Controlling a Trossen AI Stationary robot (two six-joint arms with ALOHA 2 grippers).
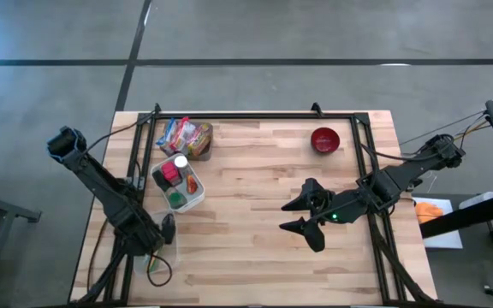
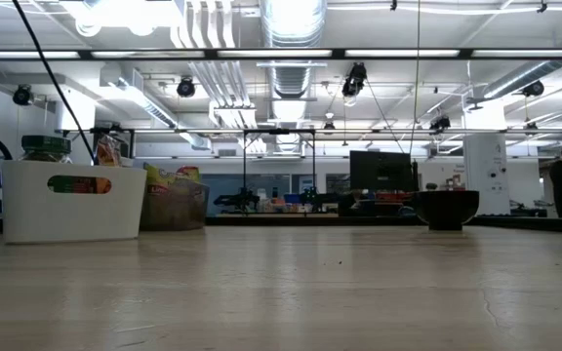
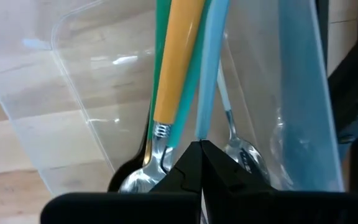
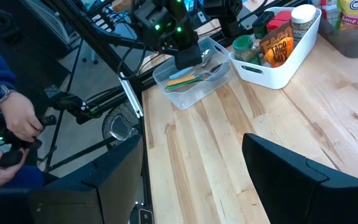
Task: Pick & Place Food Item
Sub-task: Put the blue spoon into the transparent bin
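Food items stand at the far left: a white bin (image 1: 178, 181) of spice jars and a taco packet (image 4: 277, 45), with noodle packets (image 1: 187, 137) behind it. A red bowl (image 1: 324, 139) sits at the far right. My left gripper (image 3: 201, 163) is shut and points down into a clear container (image 4: 191, 79) of spoons, at the near left. Its tip is right by a light blue spoon handle (image 3: 207, 74), beside an orange-handled spoon (image 3: 174, 68) and a green-handled spoon. My right gripper (image 1: 284, 216) hangs open above the table's middle right, holding nothing. My left gripper comes from above, pointing down into the clear container. Its shut fingertips (image 3: 199, 149) stand at the lower end of the light blue spoon handle (image 3: 202, 127). I cannot tell whether they touch it.
A black frame (image 1: 255, 117) runs along the table's far, left and right edges. Bare wood (image 1: 246, 248) spreads across the middle and near side. A person's hands (image 4: 17, 124) with a controller show beyond the table's near side.
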